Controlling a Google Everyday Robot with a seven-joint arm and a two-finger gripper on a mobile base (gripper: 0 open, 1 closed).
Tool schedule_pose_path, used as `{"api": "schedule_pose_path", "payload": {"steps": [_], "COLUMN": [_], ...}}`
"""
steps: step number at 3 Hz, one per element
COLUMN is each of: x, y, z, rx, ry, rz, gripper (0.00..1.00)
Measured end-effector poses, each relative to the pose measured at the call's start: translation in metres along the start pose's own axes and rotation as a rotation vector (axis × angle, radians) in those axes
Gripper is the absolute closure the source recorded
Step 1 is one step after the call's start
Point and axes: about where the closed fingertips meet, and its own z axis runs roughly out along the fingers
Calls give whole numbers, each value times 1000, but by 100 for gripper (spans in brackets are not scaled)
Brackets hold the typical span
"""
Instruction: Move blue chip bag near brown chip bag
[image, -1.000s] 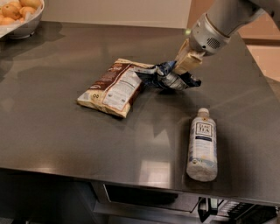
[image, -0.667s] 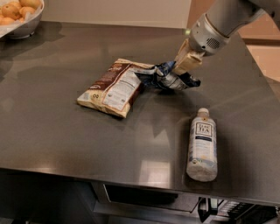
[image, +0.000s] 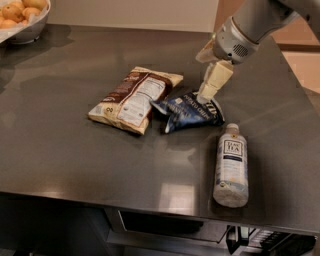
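Brown chip bag (image: 134, 100) lay flat on surface (image: 65, 150), left of centre | blue chip bag (image: 189, 111) lay crumpled just beside its right edge, seemingly touching | hand (image: 207, 90) met blue chip bag's upper edge, open, not gripping it | tea bottle (image: 231, 166) lay on its side, front right

The top edge cuts off the arm (image: 260, 20) at the far right. The gripper (image: 206, 95) stands at the far right end of the blue chip bag (image: 186, 113) and hides a bit of its foil. We cannot read the bag's white lettering. Its left tip meets the brown chip bag (image: 131, 97); whether it lies over or under, we cannot tell. The top and left edges crop the fruit bowl (image: 36, 29), far left.
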Motion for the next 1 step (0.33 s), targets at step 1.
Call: {"api": "schedule_pose_path", "payload": {"steps": [1], "x": [0], "y": [0], "z": [0], "rx": [0], "ry": [0], "rz": [0], "gripper": [0]}}
